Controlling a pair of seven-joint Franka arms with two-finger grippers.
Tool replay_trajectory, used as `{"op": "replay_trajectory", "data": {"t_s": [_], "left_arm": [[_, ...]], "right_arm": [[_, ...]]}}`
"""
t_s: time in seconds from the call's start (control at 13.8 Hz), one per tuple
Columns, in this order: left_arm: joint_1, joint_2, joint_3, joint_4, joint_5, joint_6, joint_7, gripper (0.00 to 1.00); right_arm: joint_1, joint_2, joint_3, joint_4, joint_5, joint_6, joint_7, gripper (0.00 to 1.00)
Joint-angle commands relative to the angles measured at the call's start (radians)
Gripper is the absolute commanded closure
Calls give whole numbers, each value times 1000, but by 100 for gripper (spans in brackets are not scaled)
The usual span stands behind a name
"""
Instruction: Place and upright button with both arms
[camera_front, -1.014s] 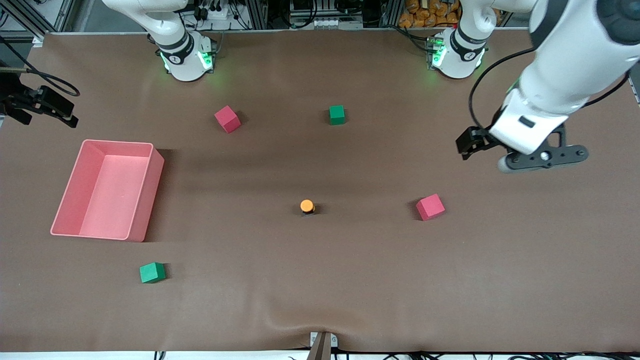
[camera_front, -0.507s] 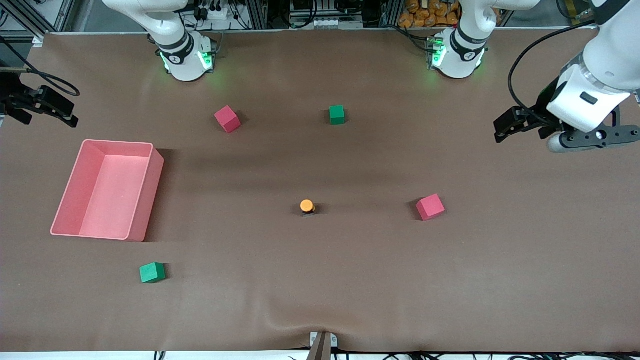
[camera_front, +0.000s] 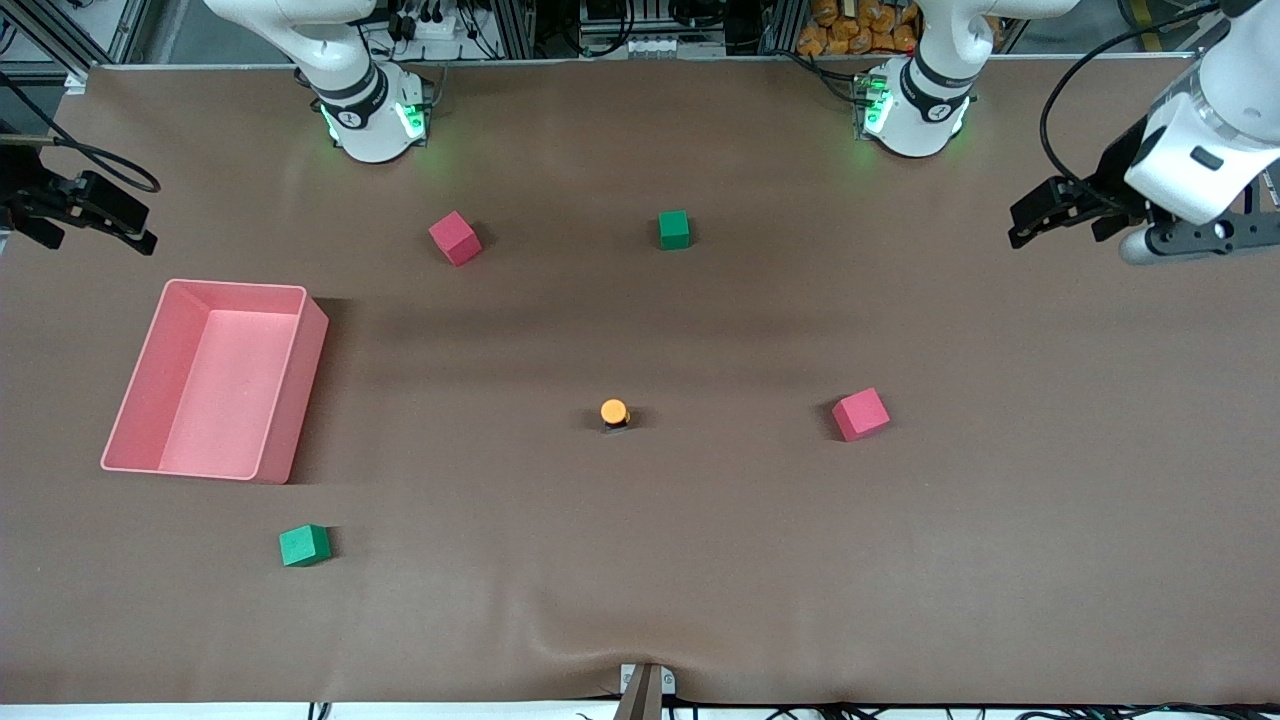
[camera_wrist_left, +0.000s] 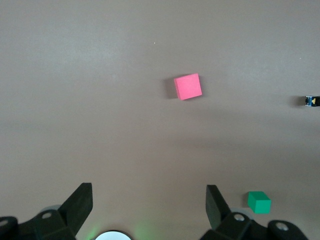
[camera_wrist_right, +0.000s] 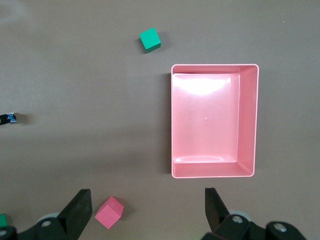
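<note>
Orange-capped button (camera_front: 614, 411), pink bin (camera_front: 288, 400)

both arms raised; left gripper (camera_wrist_left: 149, 210) and right gripper (camera_wrist_right: 145, 210) spread wide

Left hand (camera_wrist_left: 149, 210) now toward table edge.

A brown tabletop (camera_front: 700, 560) fills nearly the whole front view, its covering rippled slightly at the lower middle edge. Near the centre of the frame the button (camera_front: 614, 412) stands upright, orange cap up. A red cube (camera_front: 860, 414) sits level with it toward the frame's right. In the upper middle lie another red cube (camera_front: 455, 238) and a green cube (camera_front: 674, 229). A pink tray (camera_front: 290, 400) rests open at the frame's left, and a second green cube (camera_front: 304, 545) lies below it, in the lower left.
</note>
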Motion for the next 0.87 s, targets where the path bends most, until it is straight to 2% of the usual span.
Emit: {"op": "replay_trajectory", "data": {"t_s": [0.0,0.36,0.8], "left_arm": [[16,-72,-5,-76,-5,35,1,0],[28,-71,-5,-47,72,67,18,0],[25,-45,-10,-15,99,67,55,0]], "right_arm": [[-3,6,2,15,8,-13,-9,0],[-4,6,2,17,13,-13,-9,0],[-7,6,2,15,26,-13,-10,0]]}}
